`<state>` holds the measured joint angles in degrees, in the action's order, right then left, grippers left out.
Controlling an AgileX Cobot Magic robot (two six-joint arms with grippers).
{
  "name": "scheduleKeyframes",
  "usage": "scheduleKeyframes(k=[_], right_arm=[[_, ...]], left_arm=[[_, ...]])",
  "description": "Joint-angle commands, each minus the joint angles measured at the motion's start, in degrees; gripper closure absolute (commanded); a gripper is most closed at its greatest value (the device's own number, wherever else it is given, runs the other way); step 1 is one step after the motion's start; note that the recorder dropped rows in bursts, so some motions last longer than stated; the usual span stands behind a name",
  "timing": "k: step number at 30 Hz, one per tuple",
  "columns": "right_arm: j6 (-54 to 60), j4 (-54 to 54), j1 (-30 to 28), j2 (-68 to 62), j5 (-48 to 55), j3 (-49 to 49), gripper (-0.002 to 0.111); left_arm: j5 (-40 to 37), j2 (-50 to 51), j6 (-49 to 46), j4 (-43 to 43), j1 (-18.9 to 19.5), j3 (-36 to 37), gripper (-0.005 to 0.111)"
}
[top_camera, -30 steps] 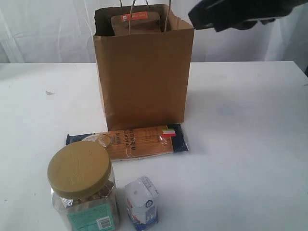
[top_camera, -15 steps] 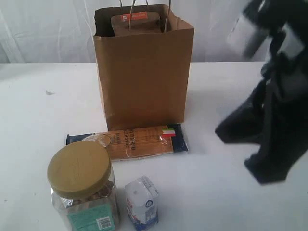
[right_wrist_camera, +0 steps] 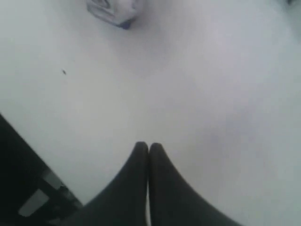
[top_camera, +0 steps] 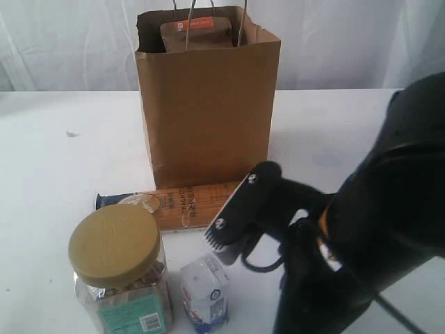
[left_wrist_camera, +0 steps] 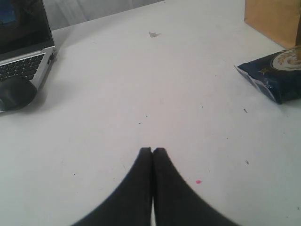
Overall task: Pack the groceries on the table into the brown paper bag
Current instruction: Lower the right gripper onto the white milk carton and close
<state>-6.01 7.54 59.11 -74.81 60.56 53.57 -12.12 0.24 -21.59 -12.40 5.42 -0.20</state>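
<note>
— Where is our right claw (right_wrist_camera: 148, 147)?
— Clenched on nothing, over the table (right_wrist_camera: 211, 70). We see the carton (right_wrist_camera: 114, 10) beyond its tips, apart.
— And our left claw (left_wrist_camera: 153, 150)?
— Clenched too, empty. The spaghetti packet (left_wrist_camera: 275, 77) lies well off to one side, just beside the bag (top_camera: 208, 104); the pouch (top_camera: 197, 31) sits inside the bag.

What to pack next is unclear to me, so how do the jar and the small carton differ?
The jar is taller and wider than the carton. The jar is clear with its contents showing and has a round olive-yellow lid; the carton is opaque white and blue with a folded top. Both stand upright near each other on the table, outside the paper bag.
</note>
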Motion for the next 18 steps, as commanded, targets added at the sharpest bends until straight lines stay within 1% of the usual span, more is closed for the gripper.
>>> scheduleKeyframes(k=[1,4,6,9,11,12,15,16,18], right_arm=[[-1.49,-2.78,1.17,-3.33,-9.46,-0.21,0.108],[-1.49,-2.78,1.17,-4.3,-14.96,-0.21,0.107],[-1.12,-2.78,1.17,-4.56,-16.65,-0.21,0.1],[-0.03,-2.78,1.17,-4.56,-17.67,-0.21,0.081],[-0.28,-1.18,1.17,-4.56,-18.34,-0.21,0.064],[-0.64,0.02,1.17,-4.56,-18.6,-0.21,0.058],[-4.72,0.19,1.17,-4.56,-21.19,-0.21,0.038],[-6.35,0.19,1.17,-4.56,-22.22,-0.21,0.033],[-9.16,0.19,1.17,-4.7,-23.06,-0.1,0.031]], left_arm=[[0.14,-0.24,0.11,-0.15,0.12,0.2,0.107],[0.14,-0.24,0.11,-0.15,0.12,0.2,0.107],[0.14,-0.24,0.11,-0.15,0.12,0.2,0.107],[0.14,-0.24,0.11,-0.15,0.12,0.2,0.107],[0.14,-0.24,0.11,-0.15,0.12,0.2,0.107],[0.14,-0.24,0.11,-0.15,0.12,0.2,0.107],[0.14,-0.24,0.11,-0.15,0.12,0.2,0.107],[0.14,-0.24,0.11,-0.15,0.12,0.2,0.107],[0.14,-0.24,0.11,-0.15,0.12,0.2,0.107]])
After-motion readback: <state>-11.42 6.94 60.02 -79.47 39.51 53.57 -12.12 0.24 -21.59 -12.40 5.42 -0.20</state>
